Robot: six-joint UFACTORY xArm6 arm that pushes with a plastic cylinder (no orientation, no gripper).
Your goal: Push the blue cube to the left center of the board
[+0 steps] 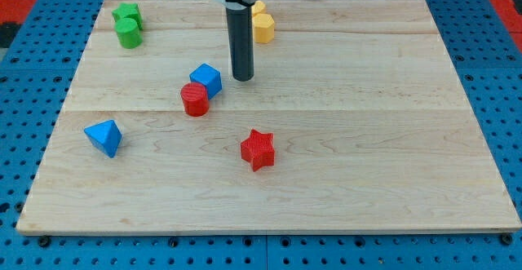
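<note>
My tip (243, 78), the bare end of a dark rod with no jaws to open or close, rests on the wooden board (391, 180), grasping nothing. The blue cube (206, 80) sits just to its left in the view, a narrow gap between them, and touches a red cylinder (195, 99) below-left. Farther left lies a blue triangular block (103, 137). A red star (258, 149) sits below the tip, 2 yellow blocks (263, 24) above it, green blocks (127, 24) far upper left.
</note>
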